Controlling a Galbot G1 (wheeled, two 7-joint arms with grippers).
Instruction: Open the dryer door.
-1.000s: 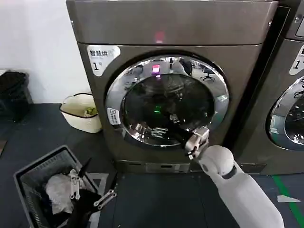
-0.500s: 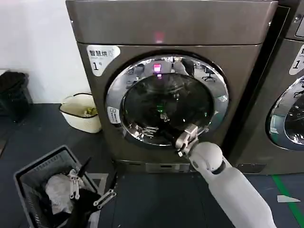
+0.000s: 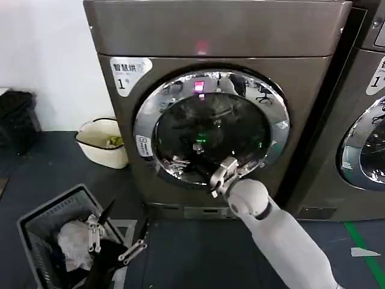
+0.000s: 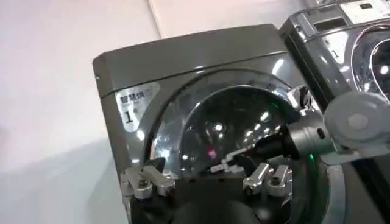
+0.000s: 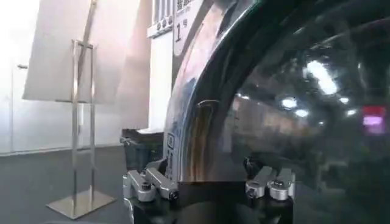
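Observation:
The dryer [image 3: 210, 36] is a bronze-grey machine with a "1" sticker and a pink light. Its dryer door [image 3: 144, 129], a chrome ring around dark glass, sits flush against the front. My right gripper [image 3: 194, 153] is open, reaching up from the lower right. Its tips are close against the lower part of the glass, near the chrome ring's bottom. In the right wrist view the chrome ring [image 5: 201, 109] stands just ahead of the right gripper [image 5: 207, 176]. My left gripper [image 3: 126, 218] hangs open and empty, low on the left, away from the door.
A grey basket [image 3: 36, 226] holding white cloth lies under my left gripper. A cream bucket [image 3: 102, 144] stands on the floor left of the dryer, with a black bin [image 3: 15, 117] farther left. A second alike machine [image 3: 361, 120] stands close on the right.
My right arm has swung left along the lower part of the door, from its lower right toward its bottom centre. The door has stayed shut and the left arm has not moved.

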